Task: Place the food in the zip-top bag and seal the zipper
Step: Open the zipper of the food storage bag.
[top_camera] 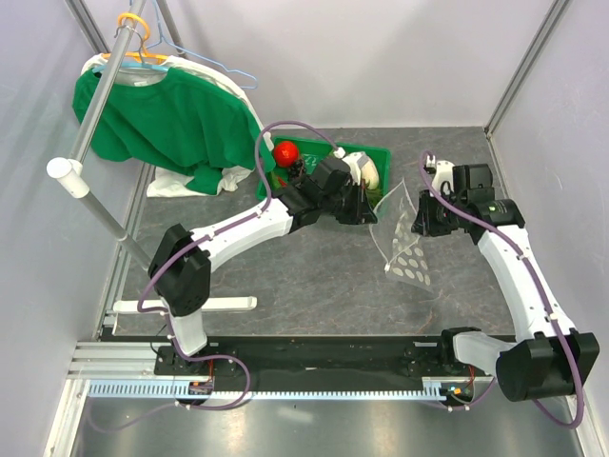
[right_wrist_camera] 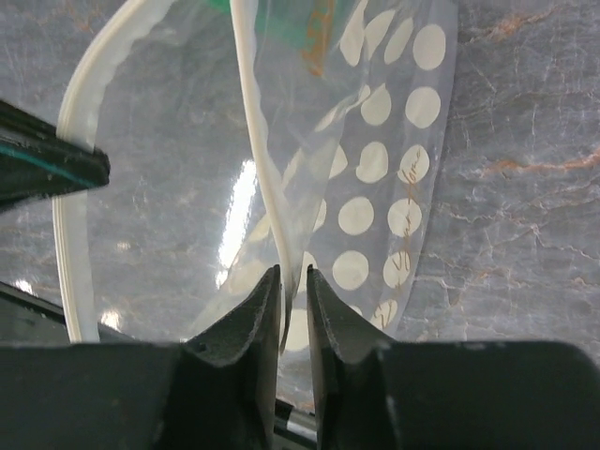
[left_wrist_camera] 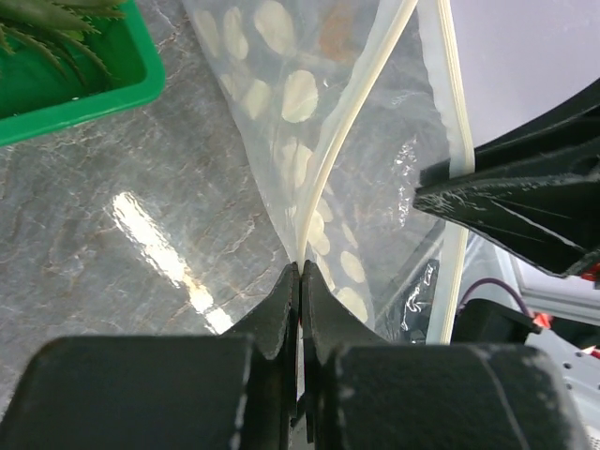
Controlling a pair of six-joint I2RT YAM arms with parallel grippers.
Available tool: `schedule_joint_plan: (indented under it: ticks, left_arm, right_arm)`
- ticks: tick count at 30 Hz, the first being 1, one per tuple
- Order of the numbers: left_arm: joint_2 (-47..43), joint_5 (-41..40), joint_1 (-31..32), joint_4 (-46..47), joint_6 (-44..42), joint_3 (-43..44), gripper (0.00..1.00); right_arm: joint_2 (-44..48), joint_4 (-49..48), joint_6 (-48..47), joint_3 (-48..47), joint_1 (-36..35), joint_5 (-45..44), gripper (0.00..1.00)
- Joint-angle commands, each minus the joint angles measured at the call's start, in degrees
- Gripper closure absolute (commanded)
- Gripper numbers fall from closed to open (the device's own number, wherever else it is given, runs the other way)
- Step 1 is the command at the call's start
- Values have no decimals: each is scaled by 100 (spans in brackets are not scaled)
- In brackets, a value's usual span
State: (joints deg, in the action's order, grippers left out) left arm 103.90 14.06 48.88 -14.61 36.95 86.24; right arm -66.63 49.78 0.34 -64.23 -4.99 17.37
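**Zip-top bag held by both tools, mouth spread, above the desk**

1. Zip-top bag: clear film with white dots. Its dotted lower end rests on the grey desk, on the right arm's side. The mouth end is lifted off the surface between the two tools.

2. Zipper: the two pale lips stand apart, so the mouth is parted. A small white slider can be made out at the mouth's near corner in the top view.

3. Left tool: fingers pressed fully together, pinching one zipper lip at the bag's edge. The strip runs up and away from the fingertips.

4. Right tool: fingers closed to a narrow slit with the other lip clamped in it. In the top view it stands just right of the bag.

5. The tools face each other across the parted mouth, near but not touching.

6. Green tray: behind the left tool, just beside the bag's raised end. A red tomato and a white oblong vegetable lie in it. Spiky green leaves also show in it from the left wrist.

7. Green shirt: on a hanger, far left.
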Motion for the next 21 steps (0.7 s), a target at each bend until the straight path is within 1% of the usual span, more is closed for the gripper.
schedule_joint_plan:
  ticks: [1, 3, 4, 5, 7, 9, 10, 12, 13, 14, 15, 17, 18, 19, 21]
  left_arm:
    - [-309, 219, -2, 275, 515, -10, 98]
    - [-344, 280, -28, 370, 681, -72, 98]
    - [-361, 298, -63, 397, 726, -142, 98]
    - [-361, 325, -72, 415, 726, -160, 98]
    - [-379, 229, -168, 293, 647, -221, 98]
    - [-414, 185, -317, 213, 428, -370, 98]
    - [-432, 167, -483, 117, 297, -440, 98]
    - [-467, -35, -581, 55, -204, -659, 98]
    - [-467, -88, -608, 46, -380, -722, 98]
    - [-467, -97, -608, 90, -677, -783, 98]
    - [-423, -45, -608, 142, -785, -888, 97]
    - [-353, 60, -599, 186, -891, -889, 94]
    - [-300, 166, -599, 222, -926, -837, 92]
    - [-222, 262, -582, 239, -970, -776, 88]
    - [-125, 701, -573, 379, -1189, -566, 80]
  right_arm:
    - [54, -635, 414, 121, 25, 3, 78]
    - [89, -680, 458, 165, 16, 21, 80]
    - [98, -645, 450, 174, 16, -14, 83]
    - [98, -619, 441, 148, 25, -49, 100]
    - [141, -418, 248, 51, 42, -128, 100]
    - [238, -180, -75, -238, 121, -443, 100]
    - [273, 56, -261, -353, 287, -558, 100]
    - [370, 259, -569, -660, 464, -743, 100]
    - [370, 487, -796, -766, 769, -743, 100]
    - [353, 585, -868, -967, 859, -752, 100]
    - [344, 673, -904, -1047, 903, -752, 100]
    - [309, 823, -878, -1188, 939, -709, 100]
    - [309, 823, -834, -1197, 939, -552, 100]
    - [291, 823, -790, -1189, 939, -454, 100]
    - [256, 805, -702, -1084, 939, -191, 100]
